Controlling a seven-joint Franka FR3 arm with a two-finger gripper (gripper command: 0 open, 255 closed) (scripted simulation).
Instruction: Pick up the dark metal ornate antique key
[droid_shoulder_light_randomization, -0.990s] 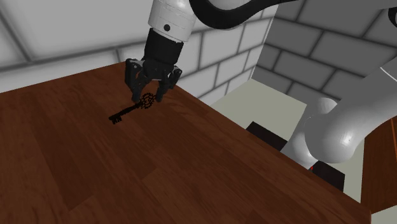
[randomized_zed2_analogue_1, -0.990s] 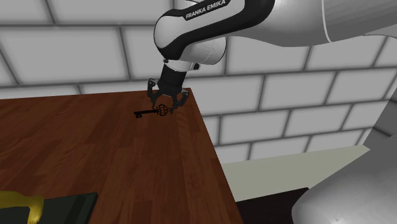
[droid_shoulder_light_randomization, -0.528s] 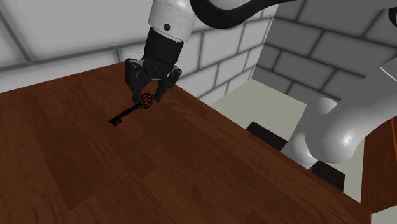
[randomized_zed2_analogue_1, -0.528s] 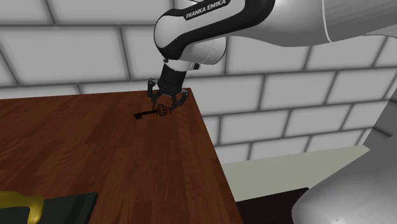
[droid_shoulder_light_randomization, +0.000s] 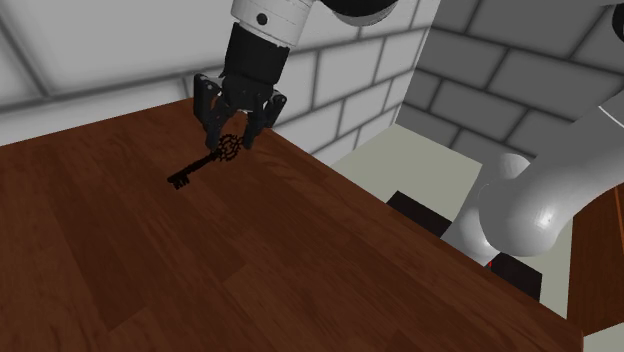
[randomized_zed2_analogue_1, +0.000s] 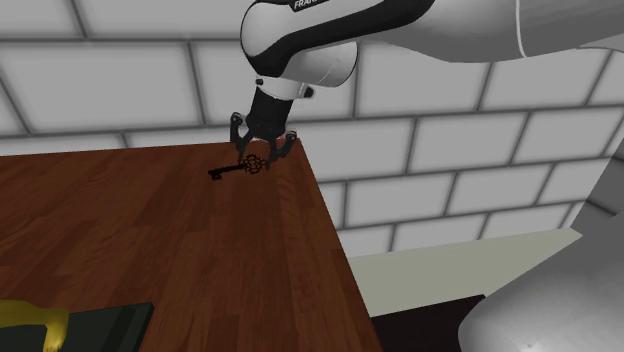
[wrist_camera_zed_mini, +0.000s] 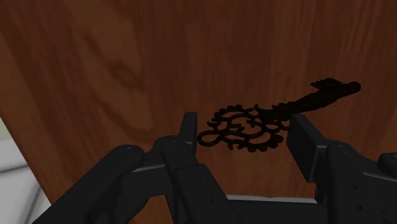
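Note:
The dark ornate key (droid_shoulder_light_randomization: 205, 165) hangs just above the brown wooden table (droid_shoulder_light_randomization: 250, 260) near its far corner. My black gripper (droid_shoulder_light_randomization: 229, 141) is shut on its scrolled bow, and the shaft slants down away from the fingers. The second exterior view has the key (randomized_zed2_analogue_1: 240, 168) under the gripper (randomized_zed2_analogue_1: 256, 161), close to the table's right edge. From the wrist, the filigree bow (wrist_camera_zed_mini: 245, 127) sits clasped between the two fingertips (wrist_camera_zed_mini: 188, 129), the gripper (wrist_camera_zed_mini: 247, 137) centred on it, and the bitted end (wrist_camera_zed_mini: 331, 89) sticks out over the wood.
A grey brick wall (randomized_zed2_analogue_1: 120, 70) runs behind the table. The table edge (randomized_zed2_analogue_1: 335, 250) drops to a pale floor on the second exterior view's right. A black and gold object (randomized_zed2_analogue_1: 70, 325) lies at the near left corner. Dark boxes (droid_shoulder_light_randomization: 420, 212) stand on the floor by the stand.
The gripper has risen a little with the key clasped in it; the key has come up off the table and shifted slightly with the hand.

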